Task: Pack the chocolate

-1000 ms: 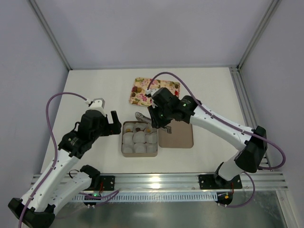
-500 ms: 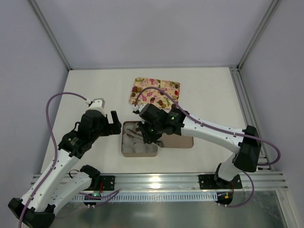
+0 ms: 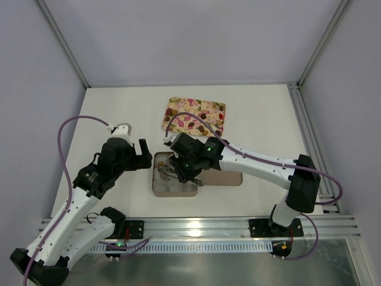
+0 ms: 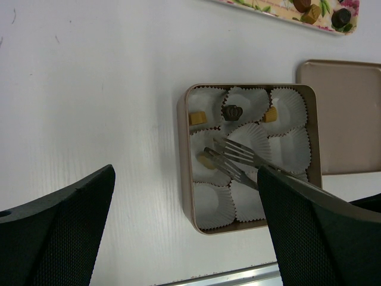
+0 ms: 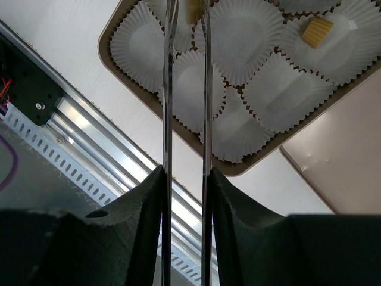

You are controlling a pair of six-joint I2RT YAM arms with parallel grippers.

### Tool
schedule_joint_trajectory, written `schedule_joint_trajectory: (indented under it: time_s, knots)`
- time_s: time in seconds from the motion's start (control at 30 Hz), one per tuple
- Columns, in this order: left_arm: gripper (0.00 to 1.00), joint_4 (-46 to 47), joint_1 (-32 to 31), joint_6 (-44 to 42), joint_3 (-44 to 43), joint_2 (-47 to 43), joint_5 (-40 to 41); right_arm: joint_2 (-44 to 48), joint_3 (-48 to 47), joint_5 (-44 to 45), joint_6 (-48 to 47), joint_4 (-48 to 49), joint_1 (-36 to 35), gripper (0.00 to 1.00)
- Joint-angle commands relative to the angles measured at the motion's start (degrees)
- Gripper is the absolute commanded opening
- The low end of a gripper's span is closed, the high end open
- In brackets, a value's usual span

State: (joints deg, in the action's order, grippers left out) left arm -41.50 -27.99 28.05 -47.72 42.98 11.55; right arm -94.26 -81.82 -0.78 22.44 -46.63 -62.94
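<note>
**A:** From above, how do the arms stand?

**B:** The left gripper [image 3: 141,156] hangs just left of the box [image 3: 153,186], claw spread wide. The right gripper [image 3: 180,171] is over the box, pinching metal tongs [image 3: 164,171]. The lid [image 3: 226,177] lies against the box's right side, and the flowered tray [image 3: 196,113] sits farther back.

**A:** Left wrist?

**B:** 4 pieces of the chocolate [image 4: 232,112] sit in paper cups [image 4: 286,149]: 3 in the row nearest the tray, 1 tan piece at the tong tips. More lie on the tray.

**A:** Right wrist?

**B:** The fingers press on both tong arms. A tan piece shows between the tips. I cannot tell whether it is gripped.
</note>
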Motion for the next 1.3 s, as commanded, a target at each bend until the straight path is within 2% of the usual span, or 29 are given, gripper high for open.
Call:
schedule_joint_trajectory:
  time_s: [0.0,0.17,0.3,0.4,0.53,0.67,0.9,1.27]
  knots:
    - [1.0,0.1,0.2,0.0,0.1,-0.6,0.9,0.7,-1.3,0.5,0.0,2.2,-0.4,0.38]
    - [1.0,0.2,0.2,0.0,0.1,-0.7,0.9,1.0,-1.8,0.5,-0.3,1.7,-0.4,0.4]
    - [1.0,0.2,0.2,0.0,0.1,-0.7,1.0,2.6,-3.3,5.5,-1.2,-0.6,-0.1,0.41]
    - [1.0,0.2,0.2,0.1,0.1,-0.6,0.9,5.1,-4.2,5.8,-2.0,-1.4,2.2,0.41]
    - [1.0,0.2,0.2,0.1,0.1,-0.6,0.9,6.9,-6.6,6.8,-4.5,-3.2,7.0,0.41]
    - [1.0,0.2,0.2,0.1,0.0,-0.4,0.9,7.6,-8.0,6.4,-6.8,-3.5,16.1,0.41]
    - [1.0,0.2,0.2,-0.1,0.0,-0.2,0.7,2.7,-13.0,7.2,-10.3,-4.1,25.9,0.41]
    - [1.0,0.1,0.2,-0.1,0.0,-0.1,0.8,-3.4,-12.0,7.3,-11.2,-3.6,28.8,0.44]
